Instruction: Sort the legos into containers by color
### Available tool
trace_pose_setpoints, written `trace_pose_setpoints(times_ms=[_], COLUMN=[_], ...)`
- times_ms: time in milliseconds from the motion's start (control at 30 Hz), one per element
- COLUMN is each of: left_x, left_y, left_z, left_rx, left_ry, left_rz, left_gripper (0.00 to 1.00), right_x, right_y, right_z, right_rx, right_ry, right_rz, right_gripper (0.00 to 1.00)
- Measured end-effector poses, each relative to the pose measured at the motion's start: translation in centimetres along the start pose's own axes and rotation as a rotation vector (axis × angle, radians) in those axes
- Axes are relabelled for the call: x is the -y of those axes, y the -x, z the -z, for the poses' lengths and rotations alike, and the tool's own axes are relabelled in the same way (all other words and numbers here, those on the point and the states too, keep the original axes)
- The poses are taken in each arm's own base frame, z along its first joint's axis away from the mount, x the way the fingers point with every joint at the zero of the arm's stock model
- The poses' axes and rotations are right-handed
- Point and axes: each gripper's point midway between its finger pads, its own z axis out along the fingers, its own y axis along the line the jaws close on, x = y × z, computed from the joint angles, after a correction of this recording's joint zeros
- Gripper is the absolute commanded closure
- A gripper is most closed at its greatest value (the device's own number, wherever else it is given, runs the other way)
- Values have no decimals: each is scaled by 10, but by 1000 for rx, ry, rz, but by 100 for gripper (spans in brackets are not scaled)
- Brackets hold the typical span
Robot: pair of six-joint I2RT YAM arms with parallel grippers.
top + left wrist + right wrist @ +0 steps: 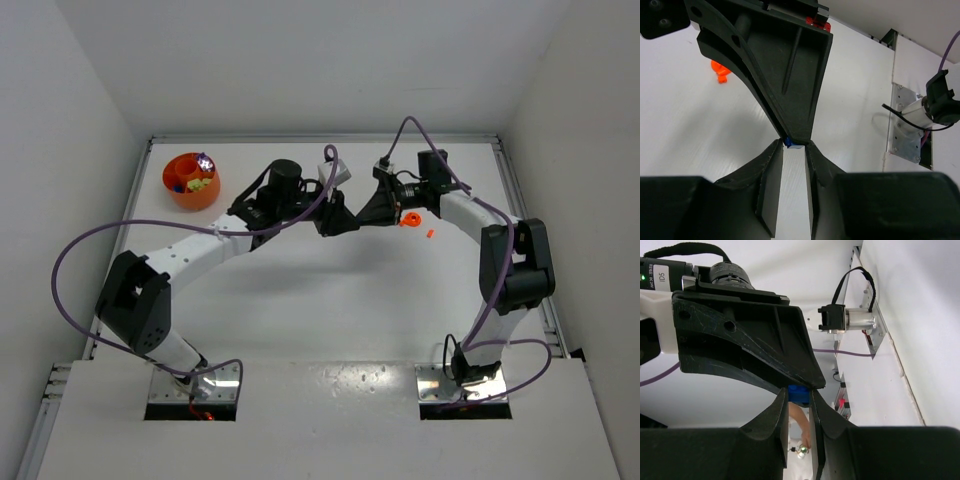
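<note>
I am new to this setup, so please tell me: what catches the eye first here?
The left gripper and the right gripper meet tip to tip at the centre, a tiny blue brick between them. At the far left stands an orange bowl with bricks inside.

The white-and-black left arm rises from its base at the near edge of the surface, folds outward at the elbow and reaches inward and away toward the middle. The white-and-black right arm mirrors it, elbow out to its own side, forearm angled in. Their wrists face each other, so the black two-fingered left tool and the black two-fingered right tool meet tip to tip above the surface. The right tool's jaws are pinched on a small blue plastic brick. The left tool's jaws stand narrowly apart with the same brick at their tips; whether they grip it cannot be told.
</note>
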Motion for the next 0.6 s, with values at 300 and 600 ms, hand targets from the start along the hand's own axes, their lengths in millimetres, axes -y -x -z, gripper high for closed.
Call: trace_pose_setpoints(times_ms=[300,600], left_x=[0,0], left_y=[0,-1], left_z=[0,0], left_rx=[-1,-3], left_ry=[0,1], left_rz=[1,3], left_gripper=[65,65], right_x=[2,3], right_y=[-1,-2], right_z=[0,-1], right_rx=[-3,-5], right_ry=[2,3], right_rz=[-13,-13], right_gripper=[97,97])
